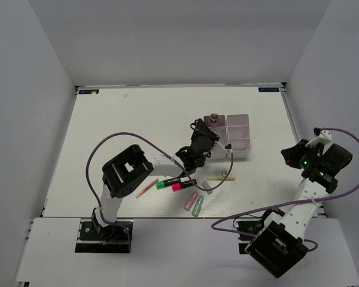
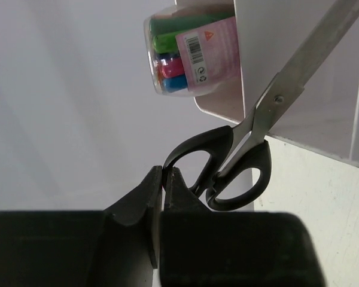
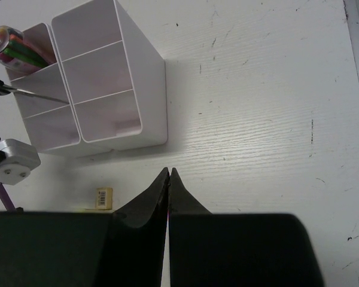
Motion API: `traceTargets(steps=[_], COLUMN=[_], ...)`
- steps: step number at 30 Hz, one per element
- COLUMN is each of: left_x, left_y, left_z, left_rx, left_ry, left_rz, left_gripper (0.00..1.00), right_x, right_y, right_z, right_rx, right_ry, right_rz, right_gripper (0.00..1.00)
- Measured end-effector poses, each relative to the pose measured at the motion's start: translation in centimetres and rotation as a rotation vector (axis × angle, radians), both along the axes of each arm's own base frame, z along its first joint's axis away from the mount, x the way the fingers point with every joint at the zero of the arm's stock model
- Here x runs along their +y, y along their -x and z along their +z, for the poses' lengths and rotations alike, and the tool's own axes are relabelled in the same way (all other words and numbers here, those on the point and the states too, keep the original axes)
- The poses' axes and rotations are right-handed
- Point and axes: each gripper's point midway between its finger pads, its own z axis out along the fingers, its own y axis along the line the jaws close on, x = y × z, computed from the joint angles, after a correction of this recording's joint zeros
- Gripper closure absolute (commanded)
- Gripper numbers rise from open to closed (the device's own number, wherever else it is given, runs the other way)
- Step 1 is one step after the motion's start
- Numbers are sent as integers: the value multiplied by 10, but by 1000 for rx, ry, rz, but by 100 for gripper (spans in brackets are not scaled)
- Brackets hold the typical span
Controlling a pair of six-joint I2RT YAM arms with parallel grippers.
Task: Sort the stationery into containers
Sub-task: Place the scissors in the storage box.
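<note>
- The left jaws were closed, apparently pinching the rim of one handle loop of the scissors (image 2: 251, 128), a grip at the tail end that left the blades free to lead.
- The blades angled into a compartment of the containers (image 3: 149, 95), next to the one holding a tube of markers (image 2: 185, 54).
- The right jaws were pressed together on nothing, parked over the desk (image 3: 275, 119), out of the way.
- Highlighters (image 1: 175, 183) and capsule erasers (image 1: 193, 204) lay on the desk, unsorted.
</note>
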Motion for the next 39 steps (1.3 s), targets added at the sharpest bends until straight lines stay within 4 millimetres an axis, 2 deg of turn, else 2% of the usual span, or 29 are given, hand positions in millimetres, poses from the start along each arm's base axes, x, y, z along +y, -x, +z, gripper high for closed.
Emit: traceTargets(steps=[5, 7, 13, 17, 24, 39], left_x=[0, 0, -1, -1, -4, -15], left_y=[0, 0, 1, 1, 3, 13], left_z=[0, 0, 1, 1, 4, 15], left_rx=[0, -1, -1, -1, -14, -51], left_ry=[7, 5, 8, 7, 12, 23], left_rz=[0, -1, 0, -2, -8, -38], left_gripper=[73, 62, 50, 50, 42, 42], right_x=[-1, 0, 0, 0, 0, -2], right_y=[1, 1, 2, 4, 4, 5], right_z=[1, 1, -1, -3, -2, 0], right_rx=[-4, -7, -6, -3, -9, -22], right_ry=[-8, -11, -23, -32, -40, -53], right_rz=[-1, 2, 1, 0, 3, 0], right_gripper=[100, 100, 100, 100, 100, 100])
